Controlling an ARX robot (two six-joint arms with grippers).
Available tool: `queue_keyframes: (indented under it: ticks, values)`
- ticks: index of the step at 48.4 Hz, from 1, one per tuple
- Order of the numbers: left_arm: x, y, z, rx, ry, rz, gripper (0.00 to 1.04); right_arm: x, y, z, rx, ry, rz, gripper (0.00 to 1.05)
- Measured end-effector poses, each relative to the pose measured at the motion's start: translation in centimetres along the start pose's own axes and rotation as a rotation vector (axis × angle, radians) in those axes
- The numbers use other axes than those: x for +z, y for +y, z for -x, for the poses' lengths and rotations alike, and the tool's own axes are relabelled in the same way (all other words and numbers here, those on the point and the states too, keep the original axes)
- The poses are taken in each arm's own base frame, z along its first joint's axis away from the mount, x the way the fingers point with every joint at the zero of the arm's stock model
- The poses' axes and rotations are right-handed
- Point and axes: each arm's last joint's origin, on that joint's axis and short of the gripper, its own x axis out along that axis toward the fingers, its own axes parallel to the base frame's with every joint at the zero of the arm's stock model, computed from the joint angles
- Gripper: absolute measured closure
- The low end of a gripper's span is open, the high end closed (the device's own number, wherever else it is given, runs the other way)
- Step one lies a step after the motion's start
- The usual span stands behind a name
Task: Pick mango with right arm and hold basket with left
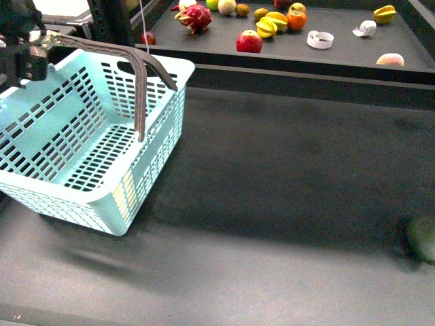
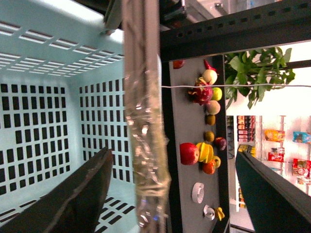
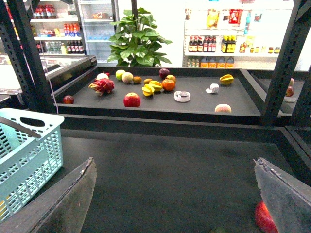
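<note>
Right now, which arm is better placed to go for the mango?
Right. Its open end effector faces the fruit shelf with nothing held, while the left end effector straddles the basket handle.

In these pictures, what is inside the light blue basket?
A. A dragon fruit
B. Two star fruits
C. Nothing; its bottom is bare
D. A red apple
C. In the front view the slotted floor of the basket shows with nothing lying on it, and the left wrist view also shows only bare walls; the red apple, the dragon fruit and the star fruits all lie on the far shelf.
</note>
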Motion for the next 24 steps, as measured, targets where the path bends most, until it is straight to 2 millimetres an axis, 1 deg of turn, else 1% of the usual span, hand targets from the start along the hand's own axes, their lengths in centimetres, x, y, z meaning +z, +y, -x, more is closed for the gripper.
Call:
queue_keyframes:
  ticks: [2,3,6,8,11,13,19,24]
  values:
    - [1.1,-0.7,1.4,-0.037,-0.012,-0.027,0.06,0.0,0.0,0.0,0.0,0.0,0.0,0.08]
    - [1.5,-0.9,1.8,-0.05,-0.02,-0.034,0.04,0.0,0.0,0.0,0.0,0.0,0.0,0.08]
    - [2.8,-1.1,3.2,-0.078,-0.044,-0.065,0.07,0.0,0.0,0.0,0.0,0.0,0.0,0.08]
    - [3.5,-1.1,4.0,-0.09,-0.054,-0.08,0.06,0.0,0.0,0.0,0.0,0.0,0.0,0.08]
    - [4.9,-0.6,5.2,-0.106,-0.07,-0.11,0.06,0.0,0.0,0.0,0.0,0.0,0.0,0.08]
    - [6.2,0.1,6.2,-0.113,-0.097,-0.14,0.06,0.0,0.0,0.0,0.0,0.0,0.0,0.08]
    - [8.8,2.0,8.4,-0.107,-0.159,-0.233,0.06,0.0,0.0,0.0,0.0,0.0,0.0,0.08]
    - [12.0,5.2,11.4,-0.024,-0.236,-0.339,0.06,0.0,0.0,0.0,0.0,0.0,0.0,0.08]
